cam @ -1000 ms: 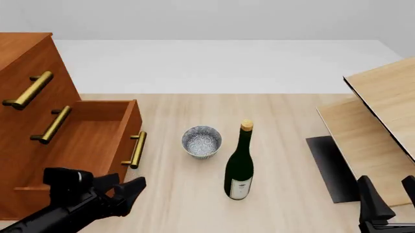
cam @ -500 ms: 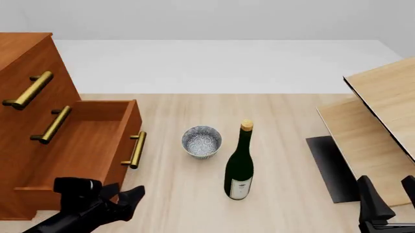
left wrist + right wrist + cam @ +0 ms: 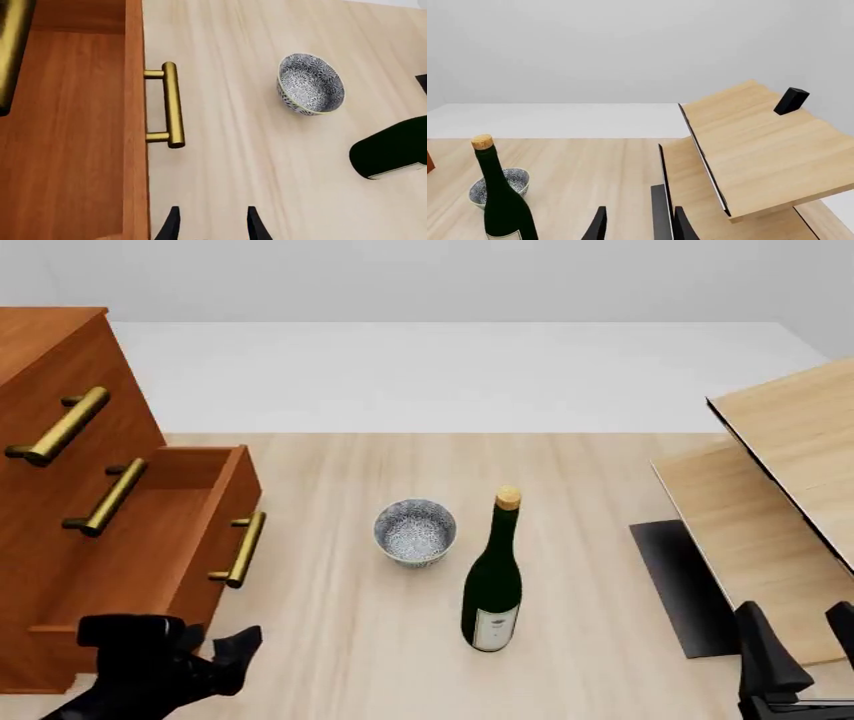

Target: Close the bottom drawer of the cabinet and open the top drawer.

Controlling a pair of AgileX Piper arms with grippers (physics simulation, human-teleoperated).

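We are looking at a simulated tabletop scene with no real room: a pale wood surface (image 3: 587,470) against blank grey-white backdrop. A chest of drawers (image 3: 54,370), wine bottle (image 3: 493,580), patterned bowl (image 3: 415,531) and light-wood boards (image 3: 787,440) suggest a home.

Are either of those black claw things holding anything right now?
No. The left tool is open over bare table beside the bottom drawer, gripping nothing. The right tool is open and empty too.
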